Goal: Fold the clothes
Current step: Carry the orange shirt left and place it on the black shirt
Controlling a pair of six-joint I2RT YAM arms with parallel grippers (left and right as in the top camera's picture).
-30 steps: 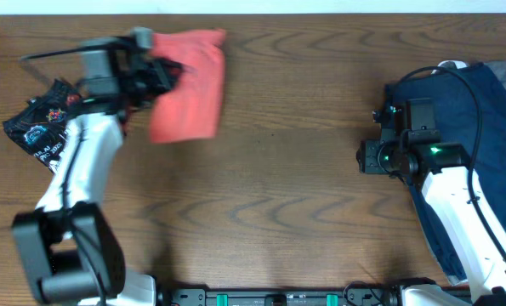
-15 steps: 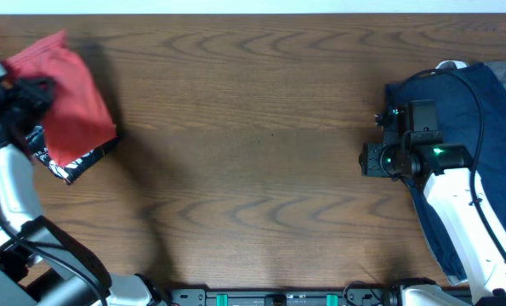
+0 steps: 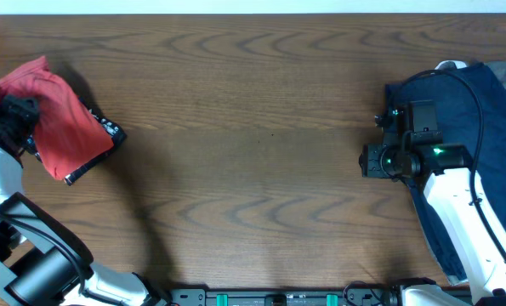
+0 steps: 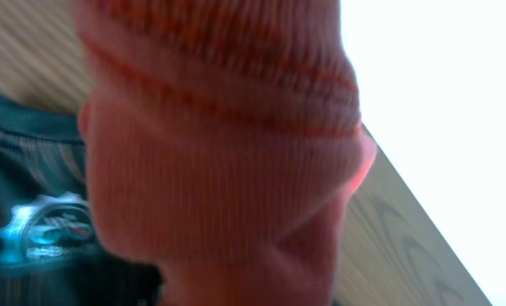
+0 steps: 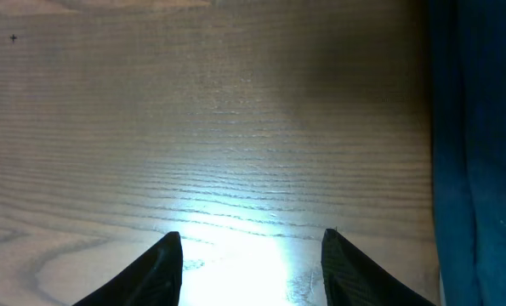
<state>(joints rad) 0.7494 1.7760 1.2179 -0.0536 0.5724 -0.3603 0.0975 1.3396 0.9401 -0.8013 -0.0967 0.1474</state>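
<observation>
The coral-red T-shirt lies bunched at the far left of the table, on top of the black printed tee, whose edge pokes out to the right. My left gripper is at the red shirt's left edge. Red ribbed cloth fills the left wrist view and hides the fingers, with the black tee's print below it. My right gripper hovers open over bare wood, nothing between its fingers. The navy garment lies beneath the right arm, along the right edge.
The wooden table stretches between the two arms. A white object peeks out at the top of the navy garment. The table's far edge runs along the top of the overhead view.
My left arm swung the red shirt leftward across the table and brought it down onto the black tee at the left edge. The right arm has not moved.
</observation>
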